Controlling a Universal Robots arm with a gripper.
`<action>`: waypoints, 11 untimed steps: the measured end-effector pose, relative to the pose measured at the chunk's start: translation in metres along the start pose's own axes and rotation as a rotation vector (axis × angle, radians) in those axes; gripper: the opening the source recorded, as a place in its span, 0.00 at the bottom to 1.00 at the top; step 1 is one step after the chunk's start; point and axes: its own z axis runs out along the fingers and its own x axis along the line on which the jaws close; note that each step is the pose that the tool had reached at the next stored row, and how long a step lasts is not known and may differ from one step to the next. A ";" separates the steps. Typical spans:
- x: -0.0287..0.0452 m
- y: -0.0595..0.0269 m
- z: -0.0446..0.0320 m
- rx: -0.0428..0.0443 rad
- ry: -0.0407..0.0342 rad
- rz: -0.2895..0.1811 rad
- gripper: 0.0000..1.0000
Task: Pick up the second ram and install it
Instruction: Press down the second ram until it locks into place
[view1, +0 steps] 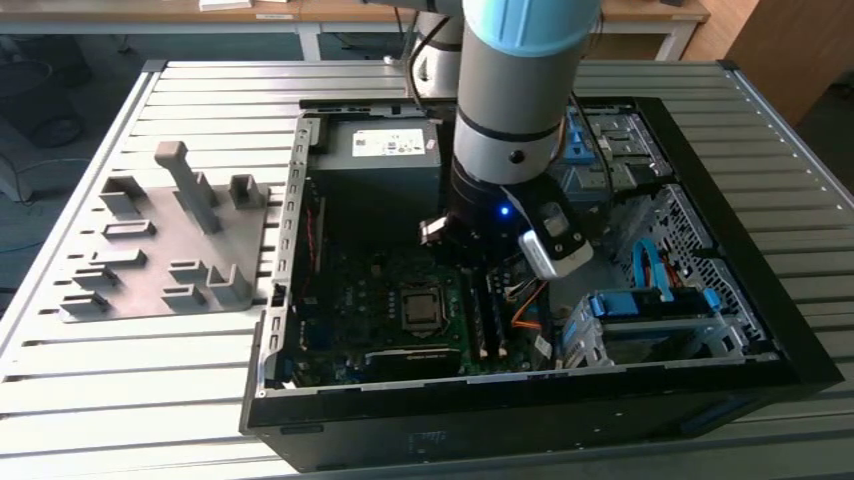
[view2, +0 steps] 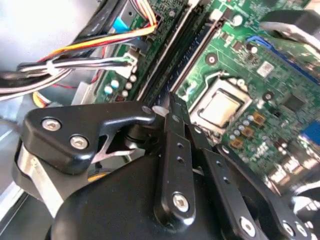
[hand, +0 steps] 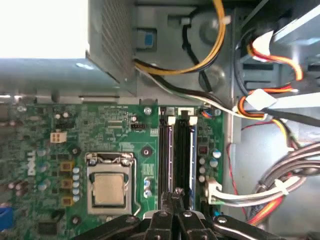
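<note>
Black fingers (hand: 176, 200) of the gripper (hand: 176, 196) are pressing together at the lower centre of the first wrist view, tips sitting over the memory slots (hand: 180, 160) — the second ram (hand: 172, 155) is lying seated in its slot just above them, a dark strip running up the frame. Green motherboard (hand: 120, 130) is spreading left around the silver processor socket (hand: 109, 189); bundled cables (hand: 280, 175) are crowding the right — little room there.
</note>
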 end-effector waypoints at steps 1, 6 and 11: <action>-0.0001 -0.0001 -0.0045 -0.0003 -0.0001 0.000 0.10; -0.0003 -0.0007 -0.0270 -0.0004 -0.0001 0.000 0.10; -0.0004 -0.0008 -0.0341 -0.0005 -0.0001 0.000 0.10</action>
